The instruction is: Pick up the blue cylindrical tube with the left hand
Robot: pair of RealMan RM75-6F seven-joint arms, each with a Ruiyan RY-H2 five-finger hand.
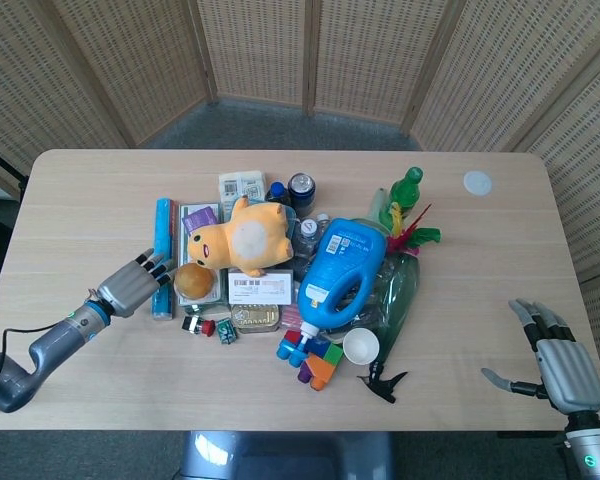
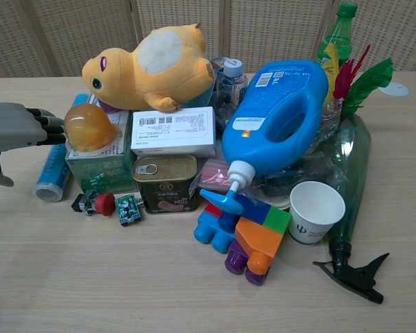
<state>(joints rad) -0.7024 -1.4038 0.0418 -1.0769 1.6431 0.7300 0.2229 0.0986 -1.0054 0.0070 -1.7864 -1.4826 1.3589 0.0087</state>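
Observation:
The blue cylindrical tube (image 1: 162,246) lies lengthwise on the table at the left edge of the clutter; in the chest view the blue tube (image 2: 53,168) shows its silver end cap toward me. My left hand (image 1: 133,284) hovers at the tube's middle with its fingers spread and nothing held; in the chest view this left hand (image 2: 14,130) partly hides the tube's middle, its thumb hanging down to the tube's left. My right hand (image 1: 560,364) hovers open at the table's near right edge, far from the tube.
Right of the tube sit a green box (image 2: 97,168) with an amber dome (image 2: 87,127), a yellow plush (image 1: 238,236), a white carton (image 2: 173,131), a tin can (image 2: 165,182), a blue detergent jug (image 1: 342,270), toy blocks (image 2: 241,232), a paper cup (image 2: 316,211) and a green bottle (image 1: 406,188).

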